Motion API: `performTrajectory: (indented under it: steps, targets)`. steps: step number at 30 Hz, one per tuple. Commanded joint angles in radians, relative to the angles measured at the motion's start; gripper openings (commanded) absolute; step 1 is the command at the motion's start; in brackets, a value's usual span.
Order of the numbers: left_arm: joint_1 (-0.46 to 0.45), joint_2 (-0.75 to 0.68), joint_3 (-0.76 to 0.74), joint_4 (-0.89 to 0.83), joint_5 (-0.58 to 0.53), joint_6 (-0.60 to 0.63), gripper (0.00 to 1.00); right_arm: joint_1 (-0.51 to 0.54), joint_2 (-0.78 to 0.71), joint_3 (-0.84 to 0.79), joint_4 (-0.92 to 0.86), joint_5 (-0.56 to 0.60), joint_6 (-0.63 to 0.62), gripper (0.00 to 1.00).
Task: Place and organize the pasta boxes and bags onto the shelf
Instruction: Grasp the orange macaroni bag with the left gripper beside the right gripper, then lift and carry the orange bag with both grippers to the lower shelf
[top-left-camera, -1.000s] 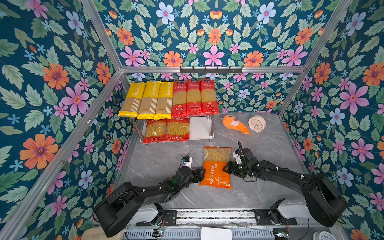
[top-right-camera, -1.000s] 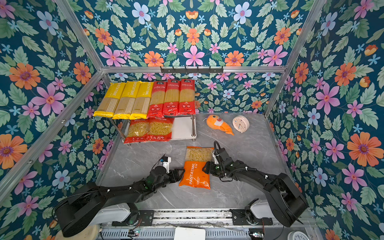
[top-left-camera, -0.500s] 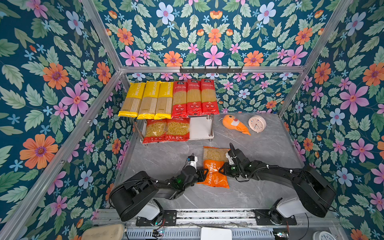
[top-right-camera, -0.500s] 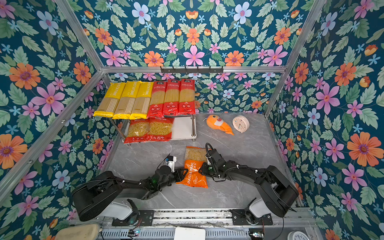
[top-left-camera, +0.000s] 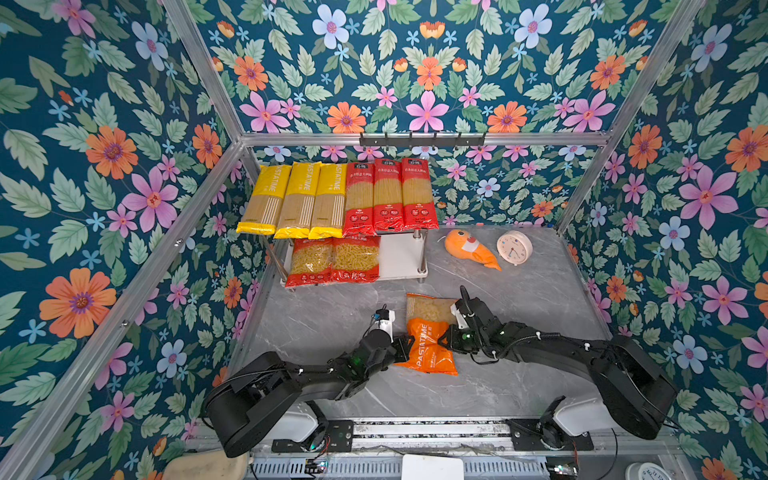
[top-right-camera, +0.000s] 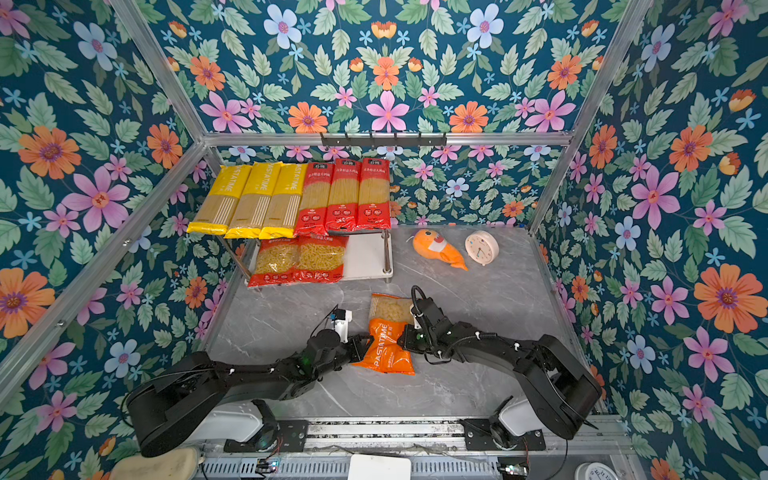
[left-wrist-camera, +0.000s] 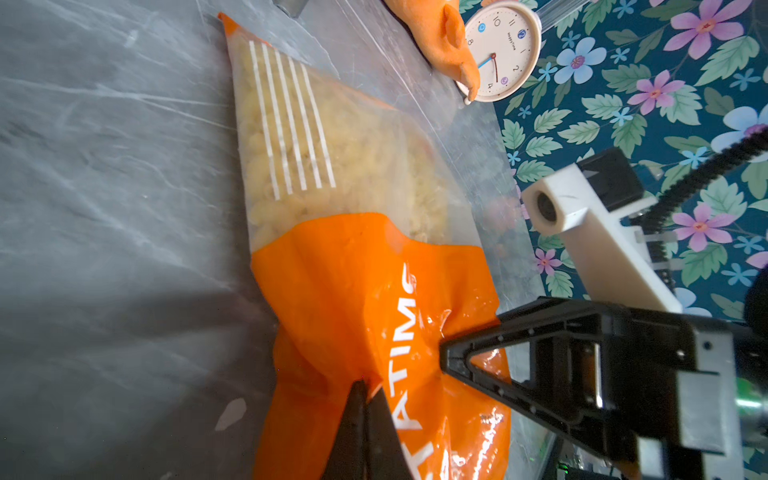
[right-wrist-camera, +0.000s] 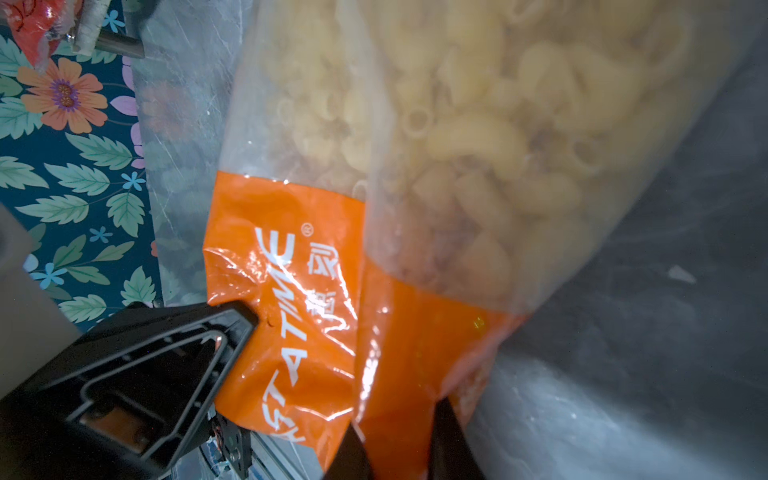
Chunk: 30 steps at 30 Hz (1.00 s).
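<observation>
1. Floral-papered walls (top-left-camera: 124, 166) close in a grey marbled counter (top-left-camera: 324, 316) on three sides, with a black hook rail (top-left-camera: 422, 139) on the far frame bar.
2. At the counter's far left corner stands the shelf (top-left-camera: 403, 259), two white boards on chrome posts.
3. On its top board three yellow spaghetti packs (top-left-camera: 297, 199) lie side by side on the left and three red spaghetti packs (top-left-camera: 388, 195) on the right, all touching in one row. Their near ends hang over the board's front edge.
4. Two red short-pasta bags (top-left-camera: 334, 259) lie side by side on the lower board's left part; its right part shows bare white.
5. Midway across the counter, nearer its front edge, lies the orange PASTATIME bag (top-left-camera: 428, 345), its clear end toward the shelf.
6. Its orange middle is bunched into a narrow waist between the two grippers.
7. From the bag's left side, the left gripper (left-wrist-camera: 363, 384) has its jaws pressed together on the orange film.
8. From the opposite side, the right gripper (right-wrist-camera: 395, 419) pinches the orange film too.
9. Near the far edge, toward the right corner, an orange plush fish (top-left-camera: 469, 249) lies just beside a round clock (top-left-camera: 514, 247).
</observation>
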Motion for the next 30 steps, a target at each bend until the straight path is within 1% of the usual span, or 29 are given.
performTrajectory:
  steps: [1, 3, 4, 7, 9, 10, 11, 13, 16, 19, 22, 24, 26, 30]
  targets:
    - [0.0, -0.033, -0.014, -0.013, -0.022, 0.019, 0.03, 0.004, -0.011, 0.009, 0.011, -0.004, -0.006, 0.15]
    - [0.001, -0.036, -0.021, -0.039, -0.029, 0.028, 0.04, 0.004, 0.001, 0.016, 0.01, 0.0, -0.015, 0.14]
    - [0.003, -0.033, -0.018, -0.055, -0.015, 0.038, 0.06, 0.004, 0.01, 0.02, 0.01, 0.0, -0.015, 0.14]
    - [0.008, -0.035, 0.001, -0.136, 0.009, 0.042, 0.2, 0.004, 0.033, 0.028, -0.008, 0.007, -0.016, 0.14]
    - [0.017, -0.029, -0.002, -0.16, 0.01, 0.04, 0.33, 0.005, 0.037, 0.027, -0.022, 0.037, -0.024, 0.14]
    - [0.028, -0.021, -0.005, -0.161, 0.018, 0.041, 0.37, 0.005, 0.037, 0.031, -0.034, 0.055, -0.033, 0.14]
    - [0.037, -0.01, -0.008, -0.149, 0.029, 0.045, 0.39, 0.005, 0.038, 0.034, -0.038, 0.067, -0.042, 0.14]
    - [0.041, 0.015, -0.013, -0.102, 0.048, 0.042, 0.39, 0.004, 0.048, 0.045, -0.04, 0.067, -0.051, 0.14]
    - [0.041, 0.063, -0.008, -0.016, 0.098, 0.028, 0.36, 0.009, 0.065, 0.047, -0.014, 0.045, -0.05, 0.14]
    - [0.042, 0.086, -0.013, 0.042, 0.12, 0.011, 0.23, 0.022, 0.066, 0.052, -0.01, 0.05, -0.056, 0.13]
    - [0.042, 0.059, -0.047, 0.099, 0.117, -0.01, 0.1, 0.035, 0.054, 0.07, -0.037, 0.068, -0.074, 0.11]
    - [0.042, 0.023, -0.051, 0.079, 0.11, -0.004, 0.04, 0.044, 0.041, 0.085, -0.052, 0.076, -0.099, 0.1]
    - [0.041, -0.026, -0.05, 0.028, 0.09, 0.02, 0.01, 0.054, 0.028, 0.11, -0.079, 0.089, -0.139, 0.08]
    - [0.041, -0.149, -0.074, -0.055, 0.011, 0.074, 0.0, 0.063, 0.011, 0.179, -0.14, 0.086, -0.245, 0.04]
